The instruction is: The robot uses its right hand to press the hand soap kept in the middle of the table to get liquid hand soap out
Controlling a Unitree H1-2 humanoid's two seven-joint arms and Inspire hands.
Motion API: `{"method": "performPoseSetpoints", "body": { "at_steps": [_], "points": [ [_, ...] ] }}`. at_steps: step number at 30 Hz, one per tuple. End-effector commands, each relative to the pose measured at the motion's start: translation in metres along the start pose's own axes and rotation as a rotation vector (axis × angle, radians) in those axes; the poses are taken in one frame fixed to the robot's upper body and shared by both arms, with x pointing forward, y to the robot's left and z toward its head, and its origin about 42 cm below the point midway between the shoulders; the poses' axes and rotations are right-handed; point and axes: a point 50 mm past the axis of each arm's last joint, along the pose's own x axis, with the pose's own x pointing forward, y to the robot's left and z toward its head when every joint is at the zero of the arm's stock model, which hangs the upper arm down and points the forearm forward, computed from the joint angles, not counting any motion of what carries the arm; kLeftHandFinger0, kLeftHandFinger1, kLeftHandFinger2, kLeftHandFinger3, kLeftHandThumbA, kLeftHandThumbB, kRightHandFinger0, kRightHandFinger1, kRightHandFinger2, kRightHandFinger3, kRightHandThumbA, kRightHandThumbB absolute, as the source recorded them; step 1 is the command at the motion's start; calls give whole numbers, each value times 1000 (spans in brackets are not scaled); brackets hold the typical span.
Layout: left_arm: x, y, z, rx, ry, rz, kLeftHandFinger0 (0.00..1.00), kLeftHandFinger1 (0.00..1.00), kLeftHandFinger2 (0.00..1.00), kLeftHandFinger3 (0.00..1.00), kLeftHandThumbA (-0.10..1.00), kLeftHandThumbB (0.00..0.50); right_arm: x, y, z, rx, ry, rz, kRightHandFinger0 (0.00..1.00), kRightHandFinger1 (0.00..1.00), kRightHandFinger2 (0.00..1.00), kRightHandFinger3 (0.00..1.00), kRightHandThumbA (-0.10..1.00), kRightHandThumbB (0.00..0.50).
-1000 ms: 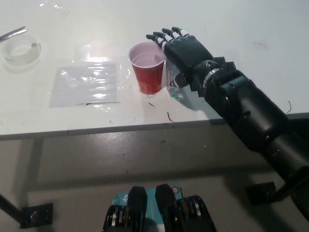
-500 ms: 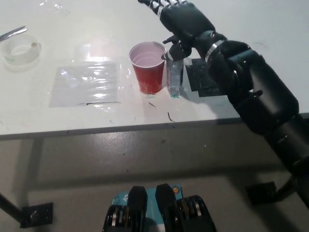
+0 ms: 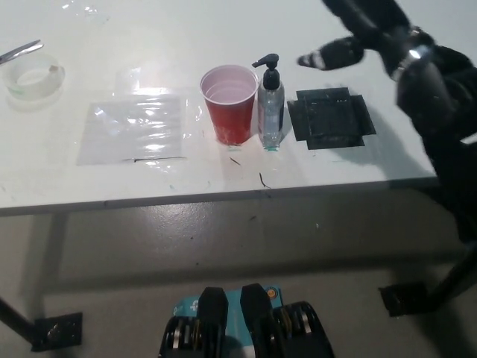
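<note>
Your right hand (image 3: pixel 350 37) has lifted up and right of the soap bottle (image 3: pixel 270 104), grip unclear; pressing looks done, so draw it back from the pump

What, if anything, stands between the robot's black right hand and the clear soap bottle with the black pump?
Nothing visible does. The black right hand is raised up and to the right of the clear soap bottle; the red plastic cup stands on the bottle's far side.
</note>
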Motion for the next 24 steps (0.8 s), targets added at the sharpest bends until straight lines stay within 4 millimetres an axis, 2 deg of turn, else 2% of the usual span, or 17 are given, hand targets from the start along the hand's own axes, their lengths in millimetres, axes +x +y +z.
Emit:
{"method": "performPoseSetpoints", "body": {
  "at_steps": [1, 2, 3, 5, 6, 7, 8, 10, 11, 14, 16, 17, 18, 19, 20, 23, 24],
  "points": [
    [5, 3, 14, 5, -79, -24, 0, 0, 74, 345, 1000, 90, -21, -28, -10, 99, 33, -42, 1000, 1000, 1000, 1000, 1000, 497],
    [5, 4, 14, 8, -80, -25, 0, 1, 73, 341, 1000, 94, -26, -28, -12, 112, 46, -45, 1000, 1000, 1000, 1000, 1000, 500],
    [6, 4, 14, 26, -85, -21, 0, 3, 71, 332, 1000, 80, -42, -26, -21, 185, 70, -64, 1000, 1000, 1000, 1000, 1000, 470],
    [7, 4, 14, 34, -89, -21, 0, 3, 71, 330, 1000, 76, -47, -25, -23, 212, 76, -70, 1000, 1000, 1000, 1000, 1000, 461],
    [7, 4, 15, 31, -79, -11, 0, 3, 84, 342, 1000, 100, -61, -21, -32, 242, 95, -86, 1000, 1000, 1000, 1000, 1000, 382],
    [7, 4, 14, 31, -79, -11, 0, 2, 84, 342, 1000, 100, -61, -21, -32, 244, 96, -86, 1000, 1000, 1000, 1000, 1000, 382],
    [6, 3, 14, 5, -84, -19, 0, 3, 90, 350, 1000, 67, -78, -19, -40, 291, 123, -102, 1000, 1000, 1000, 1000, 1000, 346],
    [6, 3, 14, 7, -87, -22, 0, 3, 89, 353, 1000, 66, -88, -18, -44, 317, 149, -121, 1000, 1000, 1000, 1000, 1000, 325],
    [6, 3, 14, 9, -87, -22, 0, 4, 92, 358, 1000, 73, -92, -17, -46, 324, 160, -127, 1000, 1000, 1000, 1000, 1000, 340],
    [5, 3, 14, 6, -80, -19, 0, 0, 76, 340, 991, 88, -116, -10, -62, 394, 237, -174, 1000, 1000, 1000, 1000, 1000, 343],
    [6, 3, 14, 8, -84, -18, 0, 0, 72, 328, 990, 84, -123, -6, -69, 415, 250, -189, 1000, 1000, 1000, 1000, 1000, 322],
    [7, 4, 13, 17, -78, -7, 1, 3, 79, 336, 990, 107, -139, 4, -81, 478, 300, -220, 1000, 1000, 1000, 1000, 1000, 233],
    [7, 4, 13, 13, -71, -1, 0, 7, 84, 339, 984, 109, -143, 6, -83, 498, 314, -225, 1000, 1000, 1000, 1000, 1000, 222],
    [7, 4, 13, 15, -72, -6, 0, 9, 85, 337, 989, 105, -148, 10, -85, 522, 326, -234, 1000, 1000, 1000, 1000, 1000, 177],
    [7, 4, 13, 15, -72, -6, 0, 9, 85, 337, 990, 105, -148, 10, -85, 524, 326, -235, 1000, 1000, 1000, 1000, 1000, 175],
    [6, 6, 11, 11, -74, -4, 0, 6, 87, 332, 977, 104, -163, 30, -100, 675, 417, -311, 1000, 1000, 1000, 1000, 1000, 215],
    [6, 6, 11, 7, -73, -3, 0, 6, 87, 334, 972, 105, -165, 33, -102, 697, 432, -325, 958, 957, 968, 996, 1000, 226]
  ]
}}
